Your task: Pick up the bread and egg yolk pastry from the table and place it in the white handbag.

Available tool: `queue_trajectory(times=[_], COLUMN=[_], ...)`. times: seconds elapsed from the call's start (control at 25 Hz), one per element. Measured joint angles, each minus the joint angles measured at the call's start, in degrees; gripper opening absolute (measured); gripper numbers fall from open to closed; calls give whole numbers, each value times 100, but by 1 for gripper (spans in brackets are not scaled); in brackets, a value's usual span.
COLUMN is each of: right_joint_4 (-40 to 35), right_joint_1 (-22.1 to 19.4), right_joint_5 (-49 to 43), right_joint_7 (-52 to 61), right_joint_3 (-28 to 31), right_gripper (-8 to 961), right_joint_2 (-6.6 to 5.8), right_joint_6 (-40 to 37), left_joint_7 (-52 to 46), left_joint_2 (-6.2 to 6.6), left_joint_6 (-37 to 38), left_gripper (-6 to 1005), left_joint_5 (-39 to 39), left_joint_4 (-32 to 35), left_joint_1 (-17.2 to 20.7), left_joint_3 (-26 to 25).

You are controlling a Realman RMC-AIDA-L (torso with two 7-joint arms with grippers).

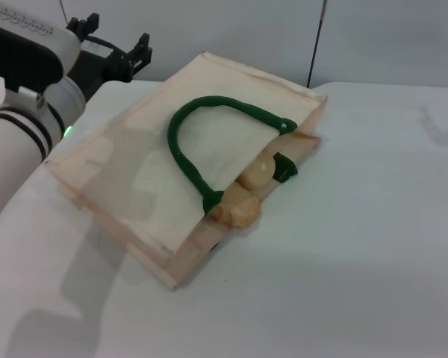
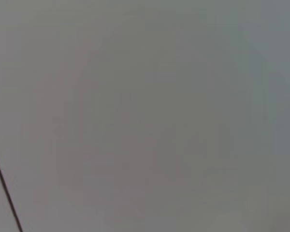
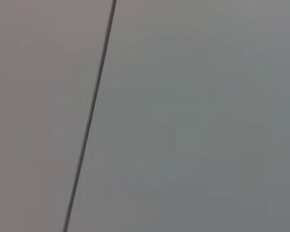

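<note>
Left tool (image 1: 138,52), open and empty, sits raised behind the white handbag (image 1: 134,160), whose mouth half hides the bread (image 1: 237,209).

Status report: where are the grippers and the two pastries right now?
Left gripper raised at table's far-left corner, fingers apart, empty. Right arm out of view. Bread and egg yolk pastry sit in white handbag mouth. Nothing obstructing.
</note>
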Motion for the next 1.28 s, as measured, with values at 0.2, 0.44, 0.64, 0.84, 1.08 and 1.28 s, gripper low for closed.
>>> queue_trajectory(times=[0.2, 0.44, 0.64, 0.84, 1.08, 1.28], right_joint_4=[488, 1796, 2573, 3187, 4072, 4572], right_joint_1=[-107, -236, -185, -188, -172, -135], right_joint_5=[938, 2307, 2823, 3181, 3458, 3586], right_joint_7=[-863, -1724, -2304, -2586, -3246, -4046], right_joint_3=[3, -7, -4, -8, 17, 90], right_gripper=[769, 768, 768, 768, 768, 768], right_joint_2=[28, 26, 28, 60, 53, 41], right_joint_6=[-597, -2103, -2458, -2815, -3959, -4777], left_joint_7=[10, 13, 15, 13, -19, -29], left_joint_2=[4, 2, 0, -3, -3, -3], left_joint_6=[3, 100, 249, 533, 1115, 1659], left_gripper=[843, 843, 843, 843, 843, 843], left_joint_5=[22, 17, 4, 4, -27, -292], left_joint_4=[-140, -287, -443, -673, -1036, -1286], left_joint_1=[-41, -24, -39, -43, -10, -5], left_joint_3=[-44, -133, -132, -132, -138, -39])
